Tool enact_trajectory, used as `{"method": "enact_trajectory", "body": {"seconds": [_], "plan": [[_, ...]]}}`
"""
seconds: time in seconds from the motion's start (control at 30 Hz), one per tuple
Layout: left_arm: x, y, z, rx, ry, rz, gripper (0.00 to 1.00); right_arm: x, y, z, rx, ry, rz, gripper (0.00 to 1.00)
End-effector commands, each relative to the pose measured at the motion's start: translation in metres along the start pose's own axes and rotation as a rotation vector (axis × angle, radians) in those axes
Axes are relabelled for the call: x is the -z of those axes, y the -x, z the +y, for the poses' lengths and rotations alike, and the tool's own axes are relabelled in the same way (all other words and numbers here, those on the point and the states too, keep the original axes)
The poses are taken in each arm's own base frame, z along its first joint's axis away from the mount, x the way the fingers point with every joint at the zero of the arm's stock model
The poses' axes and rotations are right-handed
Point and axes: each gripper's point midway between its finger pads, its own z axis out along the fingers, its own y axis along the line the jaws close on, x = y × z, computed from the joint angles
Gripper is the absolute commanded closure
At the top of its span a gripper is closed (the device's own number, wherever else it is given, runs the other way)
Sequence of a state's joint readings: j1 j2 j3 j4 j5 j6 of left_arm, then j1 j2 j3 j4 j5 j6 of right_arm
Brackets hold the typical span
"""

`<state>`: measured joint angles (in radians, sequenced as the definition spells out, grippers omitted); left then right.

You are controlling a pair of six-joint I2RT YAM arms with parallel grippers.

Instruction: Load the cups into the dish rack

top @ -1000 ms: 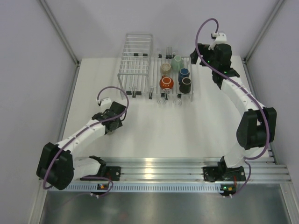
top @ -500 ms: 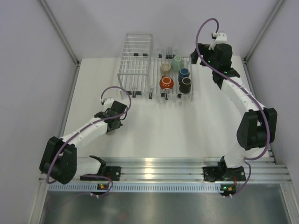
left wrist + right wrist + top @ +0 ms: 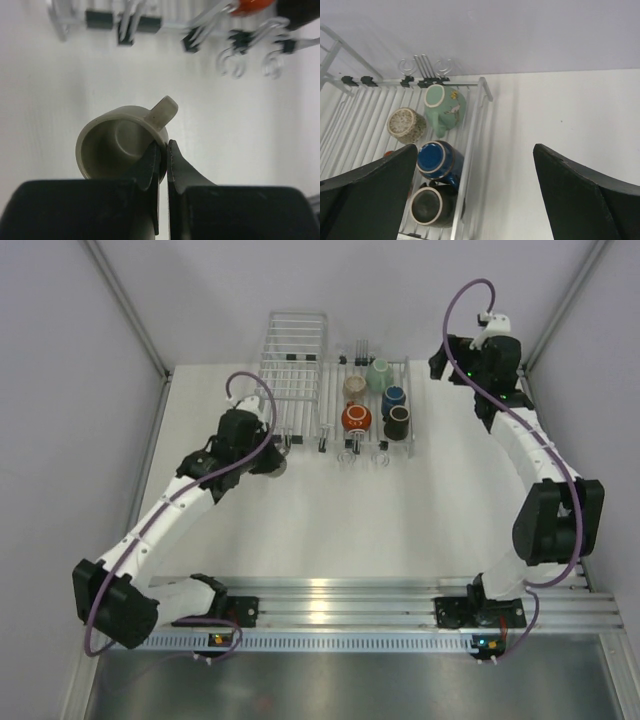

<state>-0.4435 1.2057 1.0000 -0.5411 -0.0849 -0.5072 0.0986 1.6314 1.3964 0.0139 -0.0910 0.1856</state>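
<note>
Left wrist view: my left gripper (image 3: 164, 146) pinches the olive-grey mug (image 3: 107, 145) by its thin rim, a hold I fear may slip before the dish rack (image 3: 365, 107); right gripper (image 3: 475, 150) gapes empty.

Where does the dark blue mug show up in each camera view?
Top external: dark blue mug sits in the right half of the dish rack.
Left wrist: not in it.
Right wrist: lower left of centre, just inside the rack's right rim.
Shared landmark: the dish rack, in all three views.
</note>
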Motion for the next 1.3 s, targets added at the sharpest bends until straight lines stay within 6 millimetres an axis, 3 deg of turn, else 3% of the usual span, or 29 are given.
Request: {"method": "enact_trajectory", "body": {"seconds": [0.0,0.03,0.1,0.2,0.23,0.27,0.33,0.37,0.4,0.43,0.47,0.5,0.53,0.57,0.6,0.67,0.7,0.73,0.77,0.9,1.07,1.27], "plan": [[0.060,0.077,-0.064,-0.065,-0.288,-0.228,1.00,0.024,0.022,-0.021,-0.038,0.003,-0.044,0.01],[0.070,0.091,-0.073,-0.073,-0.326,-0.276,1.00,0.027,0.022,-0.022,-0.052,0.010,-0.042,0.01],[0.097,0.118,-0.092,-0.083,-0.406,-0.355,1.00,0.036,0.030,-0.044,-0.073,-0.012,-0.061,0.01],[0.127,0.151,-0.118,-0.074,-0.582,-0.446,1.00,0.047,0.043,-0.047,-0.099,0.020,-0.093,0.01],[0.138,0.150,-0.132,-0.044,-0.697,-0.417,1.00,0.050,0.047,-0.045,-0.118,0.036,-0.104,0.01],[0.153,0.170,-0.143,-0.043,-0.794,-0.502,1.00,0.056,0.053,-0.040,-0.127,0.069,-0.119,0.01],[0.148,0.174,-0.144,0.051,-0.919,-0.462,1.00,0.061,0.062,-0.029,-0.169,0.118,-0.148,0.01],[0.163,0.190,-0.152,0.038,-1.010,-0.548,1.00,0.065,0.062,-0.017,-0.187,0.181,-0.147,0.01],[0.164,0.194,-0.152,0.057,-1.058,-0.555,1.00,0.067,0.062,-0.011,-0.212,0.212,-0.153,0.01],[0.151,0.189,-0.155,0.145,-1.126,-0.483,1.00,0.067,0.066,-0.004,-0.254,0.245,-0.166,0.01],[0.153,0.192,-0.158,0.171,-1.182,-0.480,1.00,0.069,0.062,0.005,-0.262,0.286,-0.154,0.01],[0.179,0.200,-0.165,0.197,-1.320,-0.522,1.00,0.066,0.054,0.013,-0.268,0.306,-0.135,0.01],[0.164,0.200,-0.166,0.246,-1.361,-0.490,1.00,0.067,0.052,0.020,-0.255,0.319,-0.133,0.01],[0.168,0.203,-0.166,0.275,-1.419,-0.499,1.00,0.069,0.049,0.036,-0.244,0.356,-0.126,0.01],[0.194,0.204,-0.168,0.287,-1.551,-0.514,1.00,0.072,0.052,0.045,-0.234,0.383,-0.136,0.01],[0.185,0.212,-0.170,0.319,-1.607,-0.484,1.00,0.084,0.066,0.065,-0.215,0.457,-0.182,0.01],[0.188,0.213,-0.173,0.328,-1.633,-0.467,1.00,0.091,0.067,0.089,-0.206,0.522,-0.186,0.01],[0.185,0.214,-0.176,0.331,-1.642,-0.461,1.00,0.098,0.073,0.100,-0.200,0.560,-0.202,0.01],[0.193,0.218,-0.181,0.309,-1.666,-0.473,1.00,0.108,0.080,0.120,-0.176,0.634,-0.228,0.01],[0.204,0.219,-0.202,0.321,-1.739,-0.428,1.00,0.137,0.096,0.170,-0.153,0.826,-0.293,0.01],[0.203,0.214,-0.215,0.354,-1.782,-0.385,1.00,0.161,0.104,0.209,-0.169,0.980,-0.305,0.01],[0.203,0.207,-0.222,0.362,-1.794,-0.371,1.00,0.182,0.116,0.229,-0.152,1.047,-0.340,0.00]]}}
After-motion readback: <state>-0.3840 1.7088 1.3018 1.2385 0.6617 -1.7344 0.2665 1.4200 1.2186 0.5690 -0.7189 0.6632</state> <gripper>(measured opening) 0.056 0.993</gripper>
